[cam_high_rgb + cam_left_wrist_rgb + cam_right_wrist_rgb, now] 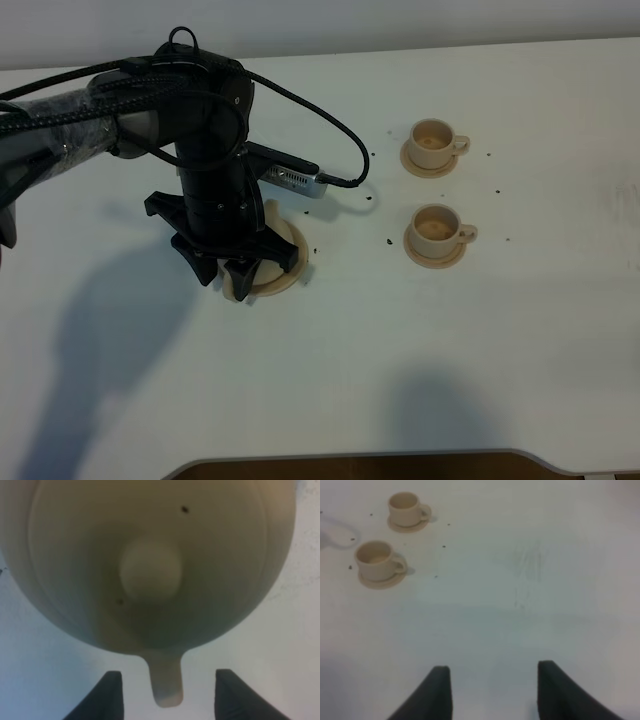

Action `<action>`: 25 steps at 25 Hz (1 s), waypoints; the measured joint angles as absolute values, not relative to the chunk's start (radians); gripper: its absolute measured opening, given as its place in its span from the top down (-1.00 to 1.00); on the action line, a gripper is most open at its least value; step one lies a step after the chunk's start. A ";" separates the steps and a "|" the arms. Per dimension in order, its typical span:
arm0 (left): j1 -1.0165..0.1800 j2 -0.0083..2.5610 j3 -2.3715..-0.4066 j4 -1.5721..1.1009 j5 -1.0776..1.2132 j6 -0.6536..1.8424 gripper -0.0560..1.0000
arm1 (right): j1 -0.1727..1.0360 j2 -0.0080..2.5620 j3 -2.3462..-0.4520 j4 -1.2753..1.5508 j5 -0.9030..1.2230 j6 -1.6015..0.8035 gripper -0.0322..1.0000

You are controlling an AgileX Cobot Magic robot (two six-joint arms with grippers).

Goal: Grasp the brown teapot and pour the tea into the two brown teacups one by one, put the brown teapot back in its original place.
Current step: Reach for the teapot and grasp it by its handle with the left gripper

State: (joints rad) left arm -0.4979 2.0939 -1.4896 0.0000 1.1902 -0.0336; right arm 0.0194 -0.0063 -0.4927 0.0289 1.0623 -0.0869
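Spread wide, my left gripper (pixel 168 674) hung at the loop handle (pixel 166 692) of the brown teapot (pixel 150 555), fingers either side, not touching. It sat on the wide saucer (pixel 288 283). My right gripper (pixel 492 687), also spread, hovered over the white table (pixel 530 580). Beyond stood the two brown teacups (pixel 436 226) (pixel 432 141).

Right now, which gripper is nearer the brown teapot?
Left. The left gripper hangs at the brown teapot, open jaws straddling what looks like its handle. The right gripper is over the table with only the two teacups in its view, no teapot.
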 joint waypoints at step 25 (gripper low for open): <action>-0.498 2.094 -1.490 0.000 1.190 -0.136 0.11 | 0.019 -0.006 -0.493 0.029 1.062 -0.087 0.13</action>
